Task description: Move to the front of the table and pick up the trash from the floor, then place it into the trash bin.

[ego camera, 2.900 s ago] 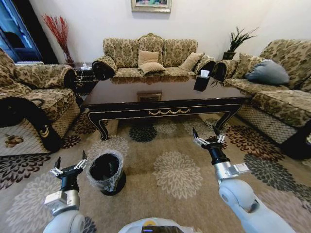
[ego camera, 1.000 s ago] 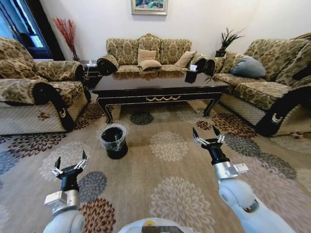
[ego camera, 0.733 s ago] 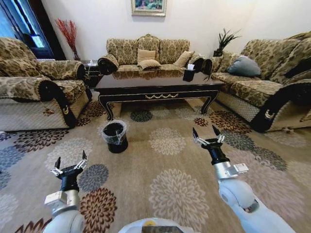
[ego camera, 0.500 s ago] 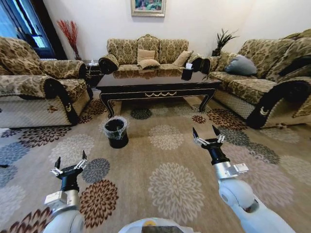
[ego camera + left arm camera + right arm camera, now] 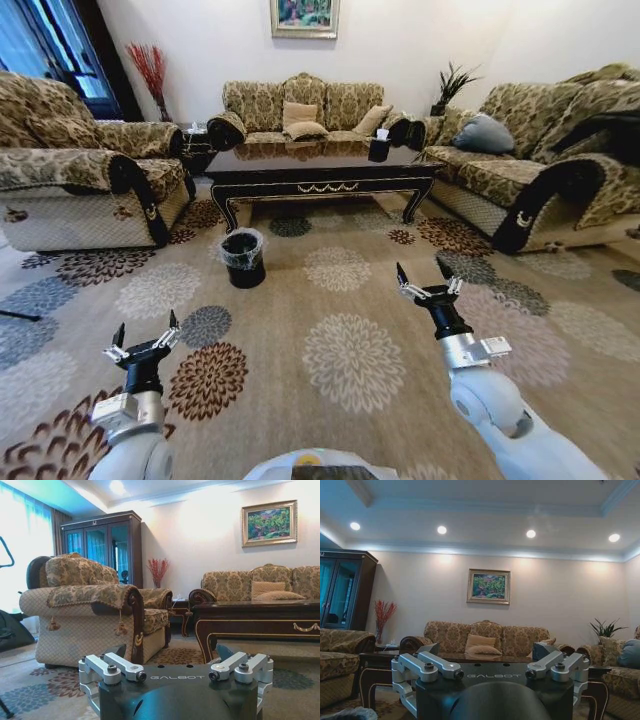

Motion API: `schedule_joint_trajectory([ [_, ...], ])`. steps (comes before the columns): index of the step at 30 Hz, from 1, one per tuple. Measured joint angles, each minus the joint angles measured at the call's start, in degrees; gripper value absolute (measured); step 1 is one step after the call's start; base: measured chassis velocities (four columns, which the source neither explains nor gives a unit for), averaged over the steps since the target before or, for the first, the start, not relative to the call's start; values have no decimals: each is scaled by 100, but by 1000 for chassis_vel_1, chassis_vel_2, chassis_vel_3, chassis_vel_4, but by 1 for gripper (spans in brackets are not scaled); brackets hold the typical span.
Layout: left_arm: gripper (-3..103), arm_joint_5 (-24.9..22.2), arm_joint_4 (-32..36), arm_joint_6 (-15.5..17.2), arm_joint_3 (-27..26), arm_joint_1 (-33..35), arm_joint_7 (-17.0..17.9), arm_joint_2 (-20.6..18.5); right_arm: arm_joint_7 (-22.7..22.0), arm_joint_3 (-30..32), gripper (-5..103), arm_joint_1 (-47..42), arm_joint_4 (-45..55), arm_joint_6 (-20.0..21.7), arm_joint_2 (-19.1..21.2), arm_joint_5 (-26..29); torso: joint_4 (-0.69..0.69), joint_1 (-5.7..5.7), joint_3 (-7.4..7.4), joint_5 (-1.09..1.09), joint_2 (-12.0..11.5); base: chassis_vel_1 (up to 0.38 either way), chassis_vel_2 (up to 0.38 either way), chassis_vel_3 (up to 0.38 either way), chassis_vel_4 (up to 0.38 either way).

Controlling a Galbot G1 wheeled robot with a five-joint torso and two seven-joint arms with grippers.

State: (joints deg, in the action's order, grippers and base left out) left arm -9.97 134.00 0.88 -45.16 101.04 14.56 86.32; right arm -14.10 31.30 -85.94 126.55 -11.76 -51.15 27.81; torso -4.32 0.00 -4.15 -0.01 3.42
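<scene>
The dark glossy table (image 5: 325, 172) stands far ahead in the head view, in front of the back sofa. The black trash bin (image 5: 243, 258) with its clear bag sits on the carpet before the table's left leg. The trash is out of view. My left gripper (image 5: 145, 336) hovers low at the near left, open and empty. Higher at the near right, my right gripper (image 5: 427, 280) is open and empty too. In the left wrist view the left gripper (image 5: 175, 667) faces the table (image 5: 260, 617). In the right wrist view the right gripper (image 5: 492, 667) faces the room.
A patterned armchair (image 5: 80, 185) stands on the left, a sofa (image 5: 305, 108) at the back and another sofa (image 5: 530, 165) on the right. A black tissue box (image 5: 379, 149) sits on the table. Wide flowered carpet (image 5: 345, 330) lies between me and the table.
The whole picture has shifted: the camera has backed away, so table and bin look smaller and farther. Both arms hold the same pose with open fingers.
</scene>
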Motion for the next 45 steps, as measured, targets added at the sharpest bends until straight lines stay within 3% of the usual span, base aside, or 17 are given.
schedule_joint_trajectory([
  [29,100,0,0,0,0,1,0,0,0,0,100,-1,0,0,0,0,0,-1,2,0,1,201,-204,-197,201],
  [45,100,0,0,0,0,-1,0,0,0,0,100,1,0,0,0,0,0,0,1,1,-1,14,-13,-17,7],
])
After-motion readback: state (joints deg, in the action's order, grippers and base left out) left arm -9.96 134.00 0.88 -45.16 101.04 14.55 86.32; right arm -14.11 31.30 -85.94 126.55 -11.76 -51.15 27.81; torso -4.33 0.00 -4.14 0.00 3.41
